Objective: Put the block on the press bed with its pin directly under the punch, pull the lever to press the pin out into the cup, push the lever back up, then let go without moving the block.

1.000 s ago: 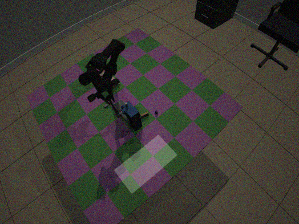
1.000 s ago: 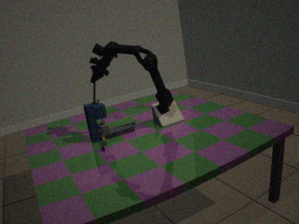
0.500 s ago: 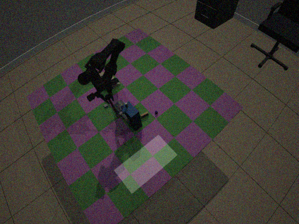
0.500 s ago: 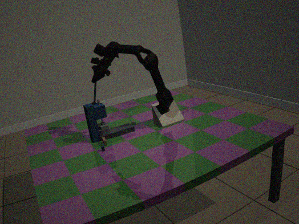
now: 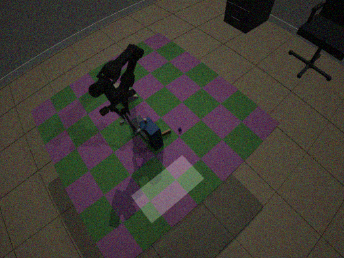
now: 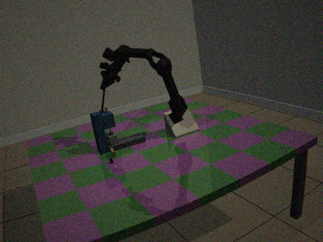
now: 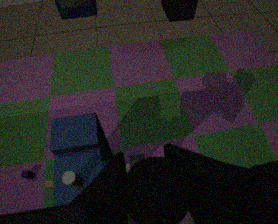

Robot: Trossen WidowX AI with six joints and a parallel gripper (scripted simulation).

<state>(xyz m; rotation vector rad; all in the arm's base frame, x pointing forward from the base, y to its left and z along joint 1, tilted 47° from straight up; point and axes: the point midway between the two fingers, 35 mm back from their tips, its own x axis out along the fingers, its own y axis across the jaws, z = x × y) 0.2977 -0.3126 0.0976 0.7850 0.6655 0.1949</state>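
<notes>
The blue press (image 5: 151, 127) (image 6: 98, 131) (image 7: 75, 132) stands upright on the checkered table. Its thin dark lever (image 5: 130, 123) (image 6: 103, 100) rises steeply from the press top. My gripper (image 5: 122, 113) (image 6: 103, 88) (image 7: 144, 155) is shut on the lever's dark round knob, high above the press. A pale round cap, probably the punch top (image 7: 68, 177), shows on the press. A small grey block (image 6: 113, 136) seems to sit on the bed below the punch; its pin and exact alignment are too dark to tell. I cannot make out the cup.
A long grey bar (image 6: 130, 140) extends from the press toward the arm's pale wedge base (image 6: 186, 127). A small orange piece (image 5: 167, 132) (image 6: 112, 152) (image 7: 48, 184) and a small dark blue object (image 5: 179, 129) (image 6: 111, 160) (image 7: 28, 174) lie beside the press.
</notes>
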